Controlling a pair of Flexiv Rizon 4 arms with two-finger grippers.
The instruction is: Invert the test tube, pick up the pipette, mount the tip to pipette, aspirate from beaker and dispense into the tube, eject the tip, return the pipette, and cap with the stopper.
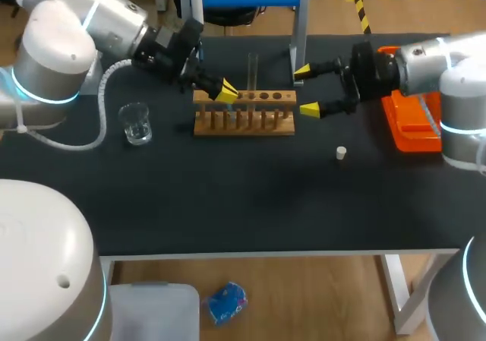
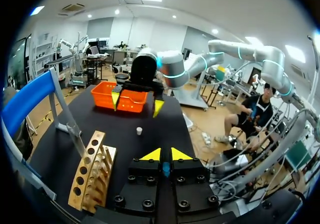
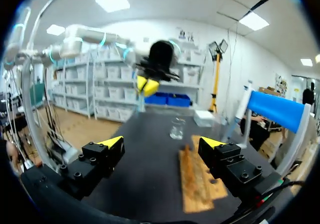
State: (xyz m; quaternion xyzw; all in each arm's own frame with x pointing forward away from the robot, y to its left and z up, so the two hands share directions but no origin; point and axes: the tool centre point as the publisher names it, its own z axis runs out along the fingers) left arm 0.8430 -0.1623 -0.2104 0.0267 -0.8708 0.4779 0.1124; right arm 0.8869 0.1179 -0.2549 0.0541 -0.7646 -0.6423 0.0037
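one upright test tube (image 1: pixel 252 71) in the wooden rack (image 1: pixel 244 125)

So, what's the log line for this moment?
left end effector: shut, at rack | right end effector: open, at rack | test tube: upright in rack

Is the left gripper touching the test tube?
Apart. Left wrist view: the left gripper is shut; the test tube stands in the rack beside it, bare table between.

The bin (image 1: pixel 411 131) is orange, the rack (image 1: pixel 244 122) tan, the stopper (image 1: pixel 342 153) seemingly white.
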